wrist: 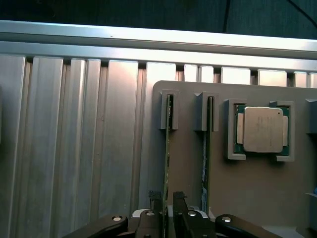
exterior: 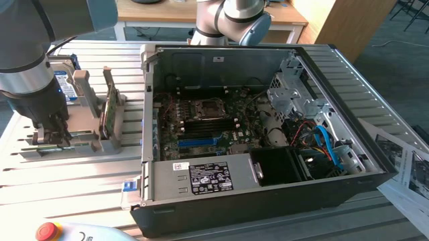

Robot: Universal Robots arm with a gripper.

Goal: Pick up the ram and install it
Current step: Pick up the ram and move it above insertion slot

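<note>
The ram [wrist: 168, 148] is stood on its edge in the grey holder [wrist: 247, 198] on the table [wrist: 89, 148], and the tool [wrist: 168, 202] is held apart around its middle, not squeezed shut. If it is grabbed crooked, it could be bent, dropped, or knocked into the other stick [wrist: 205, 148] just beside it. Two sticks, one chip [wrist: 261, 129] and one tool are counted

There are two thin green circuit-board ram sticks [wrist: 168, 148], one grey slotted plastic holder [wrist: 257, 193], one square silver metal processor chip [wrist: 261, 129], one silver hard drive with a blue-white label [exterior: 60, 84], one open black computer case [exterior: 268, 213] and one round red button [exterior: 47, 230].
</note>
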